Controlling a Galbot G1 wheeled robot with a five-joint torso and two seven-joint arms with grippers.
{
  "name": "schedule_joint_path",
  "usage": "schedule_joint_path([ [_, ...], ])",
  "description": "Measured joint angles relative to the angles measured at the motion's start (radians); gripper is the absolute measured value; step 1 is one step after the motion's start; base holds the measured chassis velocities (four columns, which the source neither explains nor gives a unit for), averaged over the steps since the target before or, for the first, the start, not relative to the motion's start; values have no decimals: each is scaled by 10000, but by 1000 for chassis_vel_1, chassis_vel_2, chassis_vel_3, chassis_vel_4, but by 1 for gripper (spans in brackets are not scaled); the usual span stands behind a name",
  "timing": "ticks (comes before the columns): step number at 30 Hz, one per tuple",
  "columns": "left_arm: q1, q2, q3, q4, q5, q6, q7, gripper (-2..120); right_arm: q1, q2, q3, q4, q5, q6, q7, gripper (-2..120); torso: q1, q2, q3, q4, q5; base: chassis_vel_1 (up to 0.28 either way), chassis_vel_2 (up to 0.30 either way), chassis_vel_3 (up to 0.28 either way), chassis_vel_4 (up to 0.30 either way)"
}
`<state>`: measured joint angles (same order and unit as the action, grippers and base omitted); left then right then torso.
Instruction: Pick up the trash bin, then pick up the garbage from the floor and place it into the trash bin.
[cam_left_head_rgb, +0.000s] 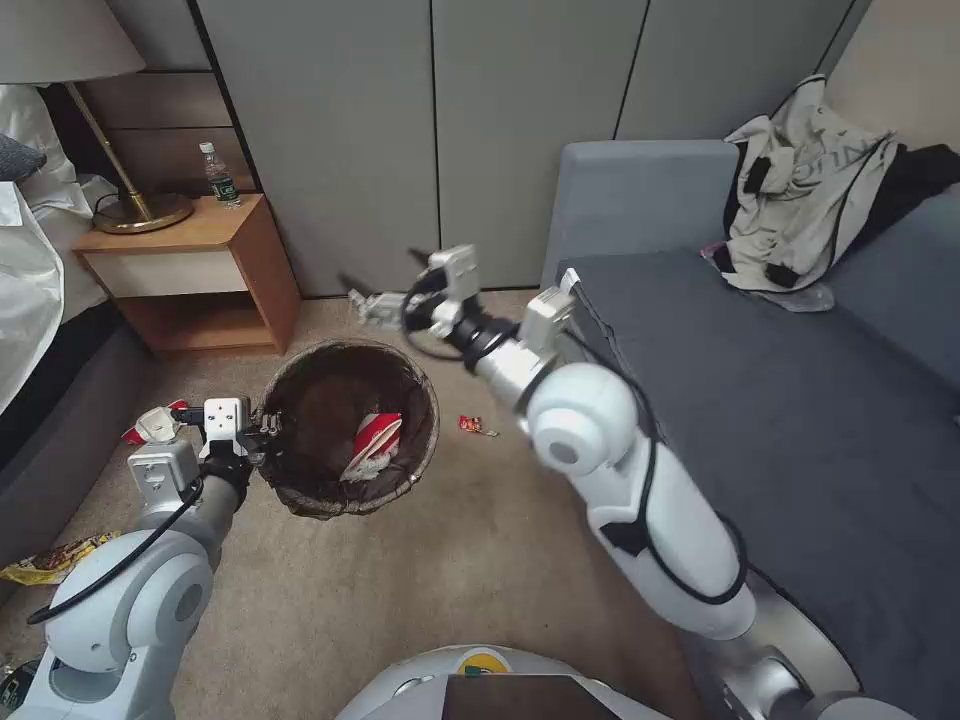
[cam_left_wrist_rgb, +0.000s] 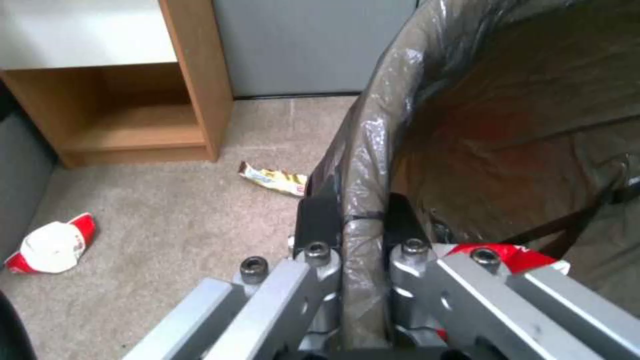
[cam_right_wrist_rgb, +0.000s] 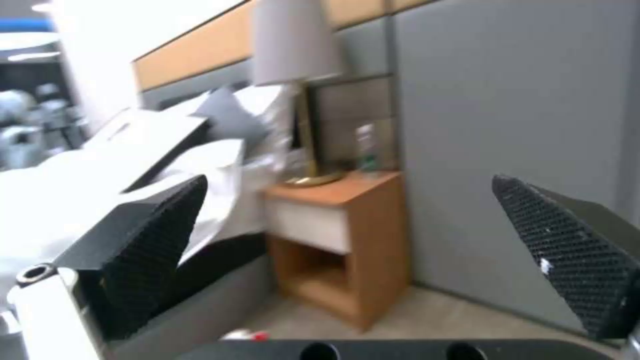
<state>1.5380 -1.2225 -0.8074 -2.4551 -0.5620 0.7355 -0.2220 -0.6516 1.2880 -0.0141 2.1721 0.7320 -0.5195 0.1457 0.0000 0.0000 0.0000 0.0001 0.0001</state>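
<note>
The trash bin (cam_left_head_rgb: 310, 390), lined with a dark brown bag, is in front of me on the left. My left gripper (cam_left_head_rgb: 262, 425) is shut on its near-left rim; the left wrist view shows one finger (cam_left_wrist_rgb: 319, 220) outside and the other inside the bag-covered rim (cam_left_wrist_rgb: 363, 165). A red-and-white carton (cam_left_head_rgb: 372, 445) lies inside the bin. More garbage is on the carpet: another red-and-white carton (cam_left_head_rgb: 155, 425) (cam_left_wrist_rgb: 50, 245), a yellow wrapper (cam_left_wrist_rgb: 273, 179), a second yellow wrapper (cam_left_head_rgb: 50, 565) and a small red wrapper (cam_left_head_rgb: 475, 425). My right gripper (cam_left_head_rgb: 385, 272) (cam_right_wrist_rgb: 347, 250) is open and empty, raised beyond the bin.
A wooden nightstand (cam_left_head_rgb: 190, 270) with a lamp (cam_left_head_rgb: 140, 210) and an upright water bottle (cam_left_head_rgb: 220, 175) stands at the back left, beside a bed (cam_left_head_rgb: 40, 400). A grey sofa (cam_left_head_rgb: 780, 380) with clothes (cam_left_head_rgb: 810, 190) takes up the right. Grey cabinet doors (cam_left_head_rgb: 430, 130) close the back.
</note>
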Motion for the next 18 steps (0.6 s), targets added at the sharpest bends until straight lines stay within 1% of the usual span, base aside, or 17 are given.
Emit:
schedule_joint_path([
  [1, 0, 0, -21, 0, -6, 0, -1, 2, -173, -83, 314, 10, -160, 32, -97, 100, 0, 0, 0, -1, 0, 0, 0, 0, 0],
  [3, 0, 0, -33, 0, -10, 0, -1, 2, -305, -140, 486, 17, -285, 62, -161, 100, 0, 0, 0, -1, 1, 0, 0, 0, 0],
  [6, 4, 14, -106, 0, -35, 0, -3, 2, -1714, -507, 1400, 101, -1434, 572, -432, 100, 0, 0, 0, -1, 2, 0, 0, 0, 0],
  [7, 4, 14, -106, 0, -35, 0, -3, 2, -1714, -507, 1400, 101, -1434, 572, -432, 100, 0, 0, 0, -1, 2, 0, 0, 0, 0],
  [9, 13, 16, -121, -15, -35, 0, -4, 2, -2610, -575, 1868, 176, -2068, 907, -582, 100, 0, 0, 0, -3, 2, 0, 0, 0, 0],
  [11, 35, -11, -122, -38, -28, 0, -3, 2, -3567, -486, 2463, 374, -2645, 1177, -767, 100, 0, 0, 0, -1, 2, 0, 0, 0, 0],
  [12, 35, -11, -122, -38, -28, 0, -3, 2, -3567, -486, 2463, 374, -2645, 1177, -767, 100, 0, 0, 0, -1, 2, 0, 0, 0, 0],
  [15, 71, -66, -123, -52, 6, 0, 0, 2, -5381, -67, 3507, 823, -3783, 1692, -957, 100, 0, 0, -1, -4, 1, 0, 0, 0, 0],
  [16, 71, -71, -122, -53, 9, 0, 2, 2, -5763, 44, 3724, 904, -4033, 1804, -995, 100, 0, 0, -1, -2, 0, 0, 0, 0, 0],
  [17, 71, -71, -122, -53, 9, 0, 2, 2, -5763, 44, 3724, 904, -4033, 1804, -995, 100, 0, 0, -1, -2, 0, 0, 0, 0, 0],
  [18, 62, -73, -123, -53, 17, 0, 5, 2, -6299, 221, 3988, 1014, -4415, 1953, -1031, 100, 0, 0, -1, -4, 1, 0, 0, 0, 0],
])
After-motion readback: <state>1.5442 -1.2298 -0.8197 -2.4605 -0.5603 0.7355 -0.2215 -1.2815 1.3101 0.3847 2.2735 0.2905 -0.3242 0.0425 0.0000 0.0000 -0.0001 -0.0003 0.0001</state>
